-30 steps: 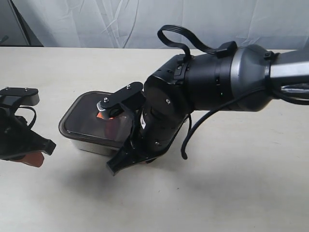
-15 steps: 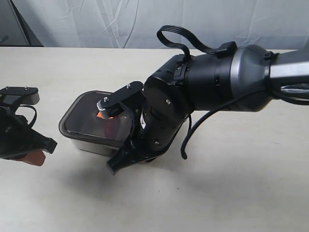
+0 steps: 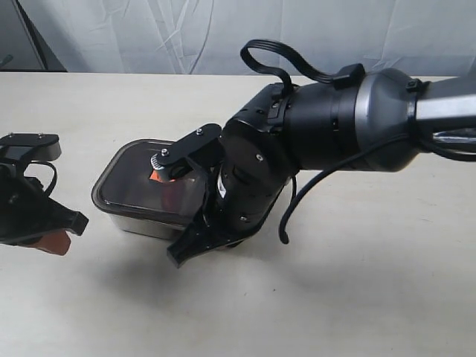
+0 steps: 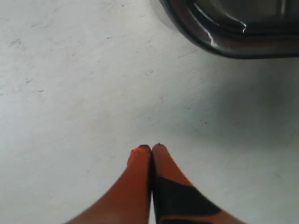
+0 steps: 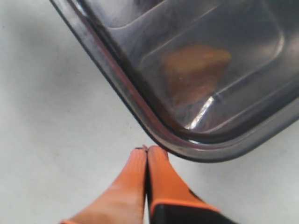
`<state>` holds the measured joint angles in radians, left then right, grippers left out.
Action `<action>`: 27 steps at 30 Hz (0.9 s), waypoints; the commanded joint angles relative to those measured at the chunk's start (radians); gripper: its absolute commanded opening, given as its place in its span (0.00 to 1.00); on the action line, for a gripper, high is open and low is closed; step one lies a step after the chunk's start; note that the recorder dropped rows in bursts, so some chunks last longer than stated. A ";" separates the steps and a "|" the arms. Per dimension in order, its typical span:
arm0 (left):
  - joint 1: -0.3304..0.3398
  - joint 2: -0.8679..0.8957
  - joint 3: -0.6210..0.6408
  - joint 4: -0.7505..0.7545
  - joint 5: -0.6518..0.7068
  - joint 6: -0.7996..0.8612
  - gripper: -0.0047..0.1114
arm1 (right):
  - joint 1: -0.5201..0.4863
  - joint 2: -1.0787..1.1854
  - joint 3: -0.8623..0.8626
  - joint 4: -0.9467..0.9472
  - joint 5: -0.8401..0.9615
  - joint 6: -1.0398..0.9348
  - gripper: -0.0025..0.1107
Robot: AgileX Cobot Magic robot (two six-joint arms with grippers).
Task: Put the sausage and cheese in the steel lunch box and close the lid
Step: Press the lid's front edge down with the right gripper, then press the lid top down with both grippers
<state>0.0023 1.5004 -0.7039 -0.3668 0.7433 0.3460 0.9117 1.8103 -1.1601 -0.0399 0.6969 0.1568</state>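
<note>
The steel lunch box (image 3: 138, 222) sits left of centre with the dark translucent lid (image 3: 132, 186) lying on it, orange valve (image 3: 155, 176) on top. Through the lid the yellow-orange cheese (image 5: 194, 70) shows in one compartment. A reddish shape that may be the sausage (image 3: 172, 196) shows dimly beside the arm. My right gripper (image 5: 147, 149) is shut and empty, its tips above the table right beside a rounded lid corner (image 5: 187, 147). My left gripper (image 4: 152, 147) is shut and empty, over bare table to the box's left (image 3: 63, 236), a short way from the lid's edge (image 4: 233, 44).
The bulky black right arm (image 3: 320, 126) reaches across the box's right side and hides that part of it; its cable (image 3: 286, 223) loops down to the table. A white cloth backdrop (image 3: 223, 30) hangs behind the pale table (image 3: 357, 297).
</note>
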 commanded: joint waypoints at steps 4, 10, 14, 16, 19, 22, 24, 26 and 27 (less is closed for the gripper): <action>0.006 0.002 -0.005 -0.009 -0.002 -0.003 0.04 | -0.005 -0.003 -0.002 -0.022 0.098 0.004 0.02; 0.006 0.001 -0.026 -0.026 0.001 -0.003 0.04 | -0.005 -0.041 -0.002 -0.104 0.139 0.059 0.02; 0.006 0.000 -0.078 -0.057 0.019 -0.003 0.04 | -0.005 -0.123 -0.002 -0.270 0.135 0.198 0.02; 0.006 0.000 -0.111 -0.093 0.019 -0.002 0.04 | -0.005 -0.161 -0.002 -0.325 0.130 0.239 0.02; 0.006 0.000 -0.170 -0.174 0.023 0.044 0.04 | -0.005 -0.180 -0.002 -0.335 0.099 0.244 0.02; 0.006 0.000 -0.225 -0.258 0.037 0.129 0.04 | -0.007 -0.164 -0.002 -0.331 0.047 0.246 0.02; 0.006 0.004 -0.259 -0.261 0.038 0.134 0.04 | -0.031 -0.149 -0.002 -0.290 0.001 0.246 0.02; 0.006 0.015 -0.292 -0.243 0.040 0.128 0.04 | -0.071 -0.133 -0.002 -0.239 -0.044 0.246 0.02; 0.006 0.024 -0.305 -0.236 0.042 0.124 0.04 | -0.096 -0.130 -0.003 -0.216 -0.064 0.246 0.02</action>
<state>0.0023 1.5068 -0.9704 -0.6051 0.7734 0.4677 0.8711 1.6681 -1.1601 -0.3054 0.6901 0.3993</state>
